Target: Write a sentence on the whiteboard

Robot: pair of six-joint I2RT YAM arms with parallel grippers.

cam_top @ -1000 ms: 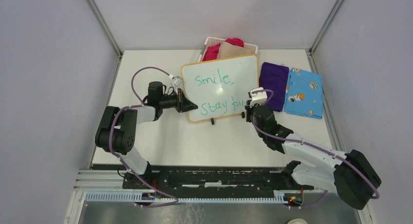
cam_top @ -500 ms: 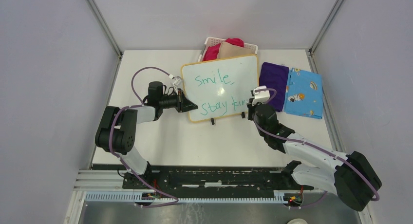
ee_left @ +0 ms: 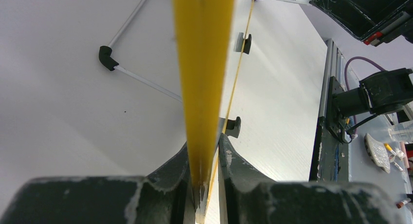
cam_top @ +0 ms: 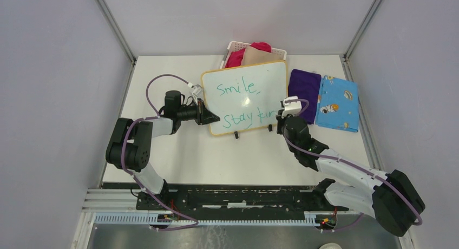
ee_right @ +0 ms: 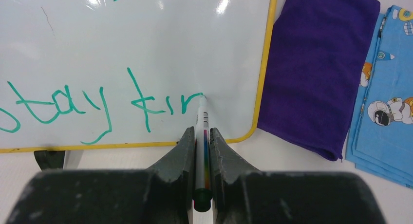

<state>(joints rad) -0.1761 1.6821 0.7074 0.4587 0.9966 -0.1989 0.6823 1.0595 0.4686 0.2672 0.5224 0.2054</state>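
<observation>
The whiteboard [cam_top: 246,78], white with a yellow-orange frame, stands on two black feet at the table's middle back. Green writing [cam_top: 238,88] reads "Smile," above "stay kin", the last letter part drawn [ee_right: 192,103]. My left gripper [cam_top: 212,119] is shut on the board's left frame edge [ee_left: 202,63]. My right gripper [cam_top: 280,122] is shut on a white marker [ee_right: 200,136] with a rainbow stripe. The marker tip [ee_right: 201,98] touches the board at the end of the last letter, near the lower right corner.
A white slotted basket [cam_top: 234,46] with red and tan cloths stands behind the board. A folded purple cloth [cam_top: 303,88] and a blue patterned cloth [cam_top: 337,103] lie right of the board, the purple one right beside my right gripper. It also shows in the right wrist view [ee_right: 316,68].
My right gripper has moved a little to the right along the lower line, and the green writing has grown by a stroke. The left arm and the board have not moved.
</observation>
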